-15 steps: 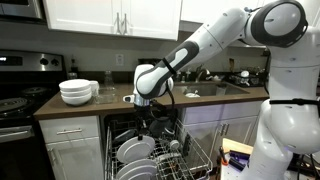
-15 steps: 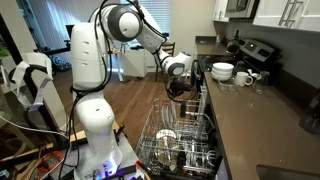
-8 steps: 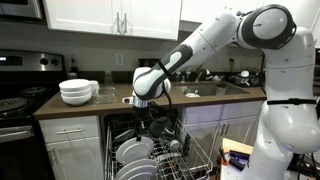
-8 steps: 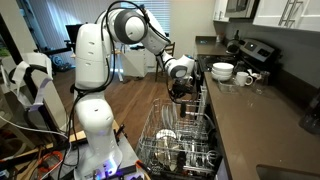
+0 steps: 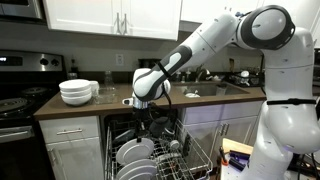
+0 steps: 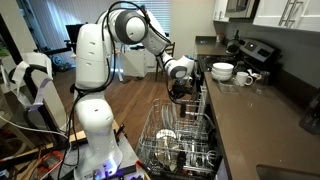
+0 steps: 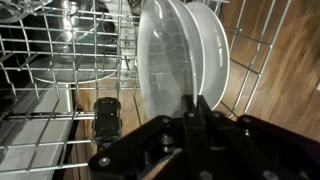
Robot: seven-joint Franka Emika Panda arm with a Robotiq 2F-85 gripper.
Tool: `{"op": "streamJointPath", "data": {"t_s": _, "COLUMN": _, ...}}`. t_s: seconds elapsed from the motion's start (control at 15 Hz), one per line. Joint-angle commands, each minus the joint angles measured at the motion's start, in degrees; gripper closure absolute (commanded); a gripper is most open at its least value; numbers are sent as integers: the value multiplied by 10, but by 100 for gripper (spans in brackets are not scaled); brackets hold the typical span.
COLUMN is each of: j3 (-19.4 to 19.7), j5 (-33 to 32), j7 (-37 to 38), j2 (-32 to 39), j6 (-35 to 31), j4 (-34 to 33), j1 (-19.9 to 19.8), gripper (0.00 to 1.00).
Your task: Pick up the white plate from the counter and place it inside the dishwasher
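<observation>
Glazed white plate: round, smooth and glossy, with a raised rim. It stands on edge between the tines of the thin coated-wire rack of the open dishwasher. Its broad face is turned toward the left of the wrist view, and the disc runs top to bottom, slightly tilted. Gripper: matte black fingers pinched together on the plate's near rim. Wood-grain floor shows through the rack.
</observation>
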State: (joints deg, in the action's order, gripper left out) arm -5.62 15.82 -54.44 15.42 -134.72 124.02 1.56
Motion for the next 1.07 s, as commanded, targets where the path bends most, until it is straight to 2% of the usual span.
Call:
{"op": "streamJointPath", "data": {"t_s": 0.0, "j3": -12, "j5": -1, "j7": 3, "j2": 7, "j6": 0, "j4": -1, "j1": -12, "gripper": 97}}
{"op": "streamJointPath", "data": {"t_s": 1.0, "j3": -30, "j5": 18, "j7": -7, "j2": 73, "j6": -46, "j4": -11, "j1": -47, "gripper": 97}}
